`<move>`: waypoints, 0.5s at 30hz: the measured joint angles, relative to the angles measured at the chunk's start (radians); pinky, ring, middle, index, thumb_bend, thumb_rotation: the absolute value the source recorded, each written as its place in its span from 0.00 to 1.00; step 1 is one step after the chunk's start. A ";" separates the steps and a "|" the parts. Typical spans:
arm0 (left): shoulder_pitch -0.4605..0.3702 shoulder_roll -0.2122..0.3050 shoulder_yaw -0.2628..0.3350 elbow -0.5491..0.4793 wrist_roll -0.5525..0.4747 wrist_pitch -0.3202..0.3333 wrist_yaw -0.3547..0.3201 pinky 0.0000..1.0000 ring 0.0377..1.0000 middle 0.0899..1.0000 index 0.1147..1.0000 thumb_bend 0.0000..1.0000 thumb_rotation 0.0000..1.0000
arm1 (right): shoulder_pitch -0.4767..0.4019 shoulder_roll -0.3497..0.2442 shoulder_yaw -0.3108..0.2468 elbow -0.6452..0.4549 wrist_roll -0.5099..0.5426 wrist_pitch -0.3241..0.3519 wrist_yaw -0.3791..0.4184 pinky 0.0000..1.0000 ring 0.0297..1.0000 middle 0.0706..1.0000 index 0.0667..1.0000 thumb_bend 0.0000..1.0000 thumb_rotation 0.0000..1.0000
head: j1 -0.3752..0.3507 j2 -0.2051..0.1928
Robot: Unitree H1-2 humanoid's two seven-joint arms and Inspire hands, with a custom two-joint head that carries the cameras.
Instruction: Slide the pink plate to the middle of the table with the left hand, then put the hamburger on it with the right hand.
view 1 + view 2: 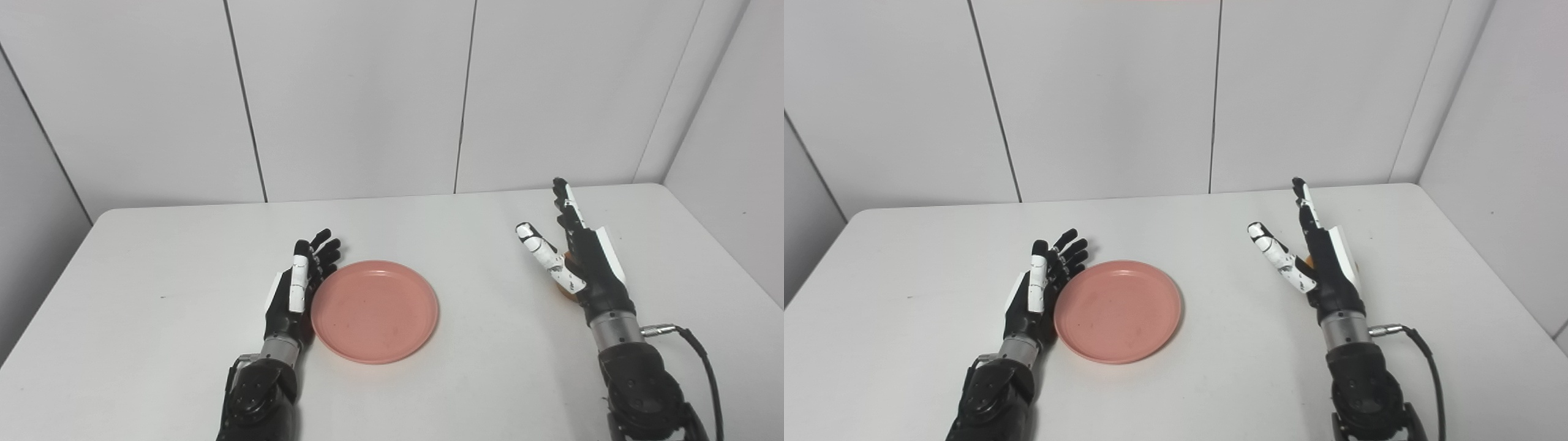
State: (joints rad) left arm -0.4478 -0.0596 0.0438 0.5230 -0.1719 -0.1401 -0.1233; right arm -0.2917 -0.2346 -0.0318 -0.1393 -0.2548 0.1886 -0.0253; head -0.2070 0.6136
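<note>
While the left hand [298,285] rests with fingers apart against the pink plate [375,310] near the table's middle, the right hand [579,257], fingers spread, hides most of the hamburger [567,293] and may knock it away.

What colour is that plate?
Pink, a salmon shade; the plate shows best in the left eye view.

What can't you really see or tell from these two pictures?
- Hamburger: both views show only an orange-brown sliver behind the right hand.
- Left hand against the pink plate: actual contact unclear.
- Both arms: cut off by the bottom edge.
</note>
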 measured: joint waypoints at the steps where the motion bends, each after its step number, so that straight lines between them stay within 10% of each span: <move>1: 0.002 0.000 0.000 -0.004 0.000 0.000 0.000 0.92 0.90 0.86 0.84 0.87 1.00 | -0.005 -0.014 -0.001 0.015 -0.012 -0.003 -0.001 0.97 1.00 1.00 1.00 0.59 0.65 | 0.000 0.000; 15: 0.014 0.001 0.001 -0.024 -0.006 0.004 -0.014 0.93 0.90 0.87 0.86 0.88 1.00 | -0.094 -0.173 0.024 0.212 -0.196 -0.003 -0.007 0.85 0.95 0.97 0.97 0.75 0.46 | -0.098 -0.015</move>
State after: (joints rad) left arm -0.4335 -0.0589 0.0449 0.4985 -0.1781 -0.1364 -0.1377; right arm -0.3858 -0.4077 -0.0075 0.0723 -0.4504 0.1859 -0.0321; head -0.3050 0.5983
